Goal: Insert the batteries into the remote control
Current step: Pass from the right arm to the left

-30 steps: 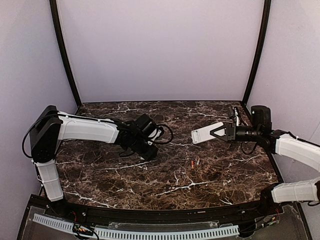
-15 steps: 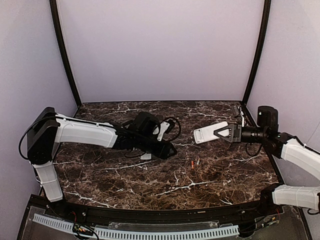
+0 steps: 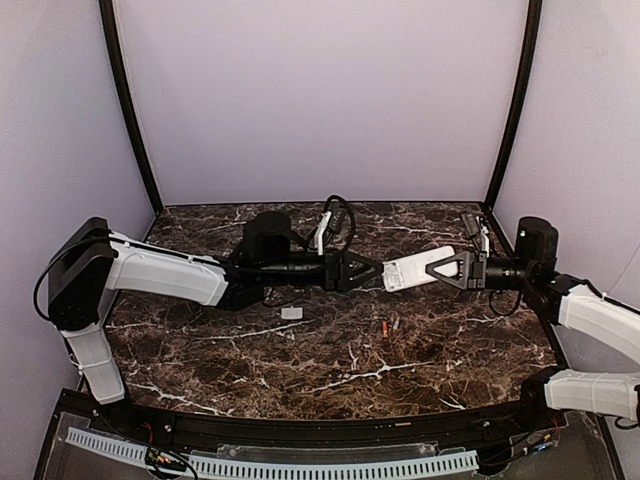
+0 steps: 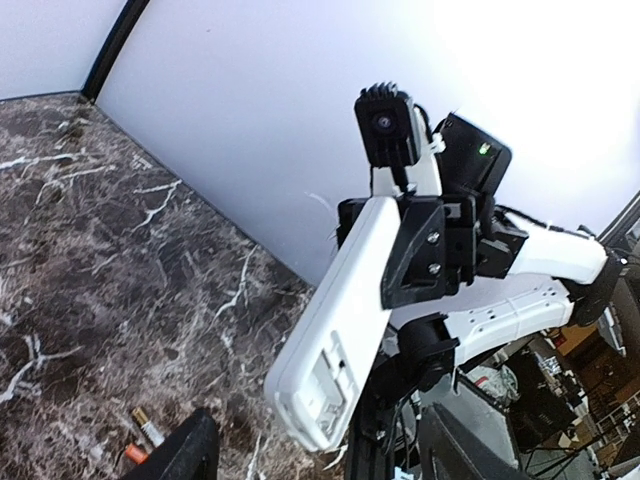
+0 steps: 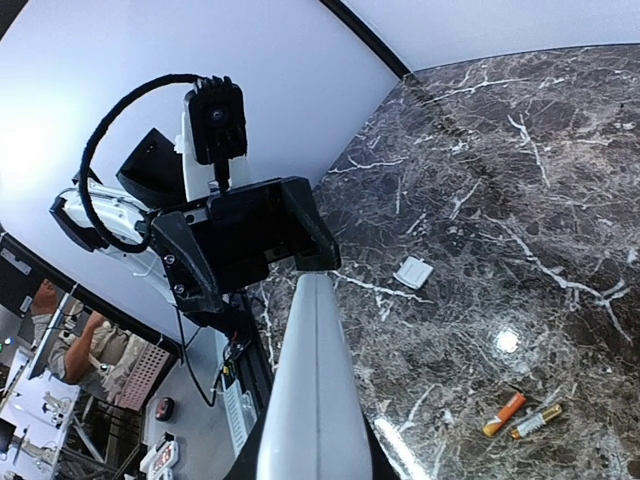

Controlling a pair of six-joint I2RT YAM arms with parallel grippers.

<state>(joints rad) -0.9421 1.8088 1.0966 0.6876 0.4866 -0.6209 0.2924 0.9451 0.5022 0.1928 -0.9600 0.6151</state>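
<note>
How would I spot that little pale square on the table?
Find the dark marble table, then look on the near side of the outstretched left arm. The pale square lies there alone; unlike the two slim batteries to its right, it is flat and whitish.

Top view. My right gripper holds the remote control above the marble table. My left gripper is at the remote's free end. The batteries lie near its base side, and a small white piece lies well to its left.
</note>
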